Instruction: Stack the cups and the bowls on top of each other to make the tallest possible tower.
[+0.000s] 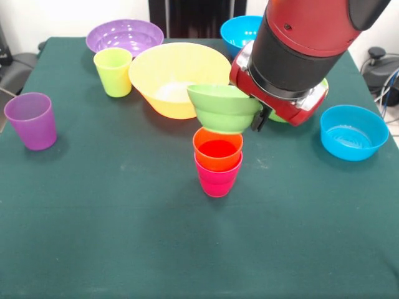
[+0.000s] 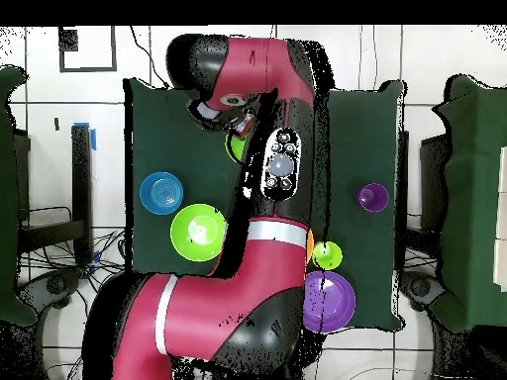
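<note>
You've got the gripper pinched on the rim of the small green bowl, so fingers are nearly closed w/ only the bowl wall between them; the grip sits on the bowl's right edge in the front view, prob. so the bowl hangs clear of the wrist and its base stays free to seat. The bowl is held right way up, just above the orange cup, which is nested in the red-pink cup — that's the tower so far, mid-table. Base of the bowl looks touching or almost touching the orange rim; can't tell which. It seems slightly off-centre toward the far side, so you may want to centre it before letting go or it could tip. The rest stays spread out as stock: purple cup and lime cup on one side, big yellow bowl and purple bowl behind, blue bowls on the other. Overhead, the arm hides the tower.
</note>
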### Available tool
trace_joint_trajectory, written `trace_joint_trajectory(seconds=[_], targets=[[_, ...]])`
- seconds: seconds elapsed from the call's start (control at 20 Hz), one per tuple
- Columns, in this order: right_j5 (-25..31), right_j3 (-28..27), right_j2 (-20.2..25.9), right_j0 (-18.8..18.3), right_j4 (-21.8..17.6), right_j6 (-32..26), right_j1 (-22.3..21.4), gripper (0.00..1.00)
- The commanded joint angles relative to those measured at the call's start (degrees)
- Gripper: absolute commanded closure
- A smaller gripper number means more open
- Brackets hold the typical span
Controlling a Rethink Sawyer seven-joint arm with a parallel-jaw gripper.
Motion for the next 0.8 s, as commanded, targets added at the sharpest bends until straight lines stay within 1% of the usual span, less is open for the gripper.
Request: trace_joint_trajectory(seconds=[0.05,0.2,0.4,0.8], targets=[[-4.9,7.5,2.5,0.8,-0.2,6.7,-0.7,1.00],[-5.6,8.2,2.5,0.8,-0.2,6.6,-0.8,1.00],[-6.3,7.8,2.8,0.8,0.0,6.8,-0.1,1.00],[-6.3,4.2,3.0,0.3,0.0,6.7,2.7,1.00]])
